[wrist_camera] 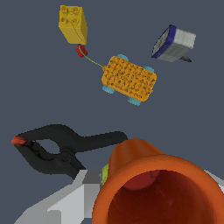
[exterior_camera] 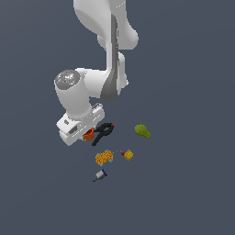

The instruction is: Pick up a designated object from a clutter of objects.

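Orange-red cup [wrist_camera: 153, 188] right at the hand [exterior_camera: 86, 133], filling the near part of the wrist view with its hollow mouth turned toward the camera, so long axis running roughly along the hand's own approach line. In the exterior view only a sliver of orange [exterior_camera: 89, 133] peeping from under the white hand body, just beside the black clamp [exterior_camera: 103, 132]. Seemingly between the fingers (pale finger parts flanking the cup in the wrist view), but grip and opening impossible to tell. Speckled box [wrist_camera: 129, 79], yellow cube [wrist_camera: 73, 24] and marker [wrist_camera: 174, 43] lying farther off on the surface [exterior_camera: 183, 183]; green lump [exterior_camera: 142, 131] well apart.
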`<state>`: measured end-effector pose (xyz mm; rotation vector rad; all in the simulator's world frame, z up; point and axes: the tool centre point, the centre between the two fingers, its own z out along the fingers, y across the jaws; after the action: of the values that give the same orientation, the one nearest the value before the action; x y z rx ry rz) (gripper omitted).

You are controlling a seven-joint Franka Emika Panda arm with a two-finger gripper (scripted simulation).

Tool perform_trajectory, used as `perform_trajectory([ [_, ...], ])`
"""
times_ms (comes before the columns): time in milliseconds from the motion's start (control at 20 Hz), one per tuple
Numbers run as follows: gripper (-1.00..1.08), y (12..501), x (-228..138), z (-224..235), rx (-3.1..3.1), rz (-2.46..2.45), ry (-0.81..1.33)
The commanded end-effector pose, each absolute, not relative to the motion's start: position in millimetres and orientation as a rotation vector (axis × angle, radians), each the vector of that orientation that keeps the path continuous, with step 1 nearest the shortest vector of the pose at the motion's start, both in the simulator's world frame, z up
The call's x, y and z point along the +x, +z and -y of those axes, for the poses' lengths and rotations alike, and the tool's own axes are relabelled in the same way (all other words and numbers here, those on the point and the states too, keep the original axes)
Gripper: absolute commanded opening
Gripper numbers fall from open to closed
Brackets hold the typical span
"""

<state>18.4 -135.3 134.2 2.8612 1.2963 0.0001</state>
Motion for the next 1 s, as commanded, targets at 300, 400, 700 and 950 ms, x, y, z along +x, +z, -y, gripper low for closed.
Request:
perform_trajectory([
  [300, -1.00, 220, 0, 101, 2.860, -1.297, 0.000],
  [400, -1.00, 241, -5, 93, 2.859, -1.297, -0.001],
  [700, -1.00, 297, -16, 71, 2.859, -1.297, -0.001],
  [950, -1.00, 333, -22, 56, 2.859, -1.298, -0.001],
])
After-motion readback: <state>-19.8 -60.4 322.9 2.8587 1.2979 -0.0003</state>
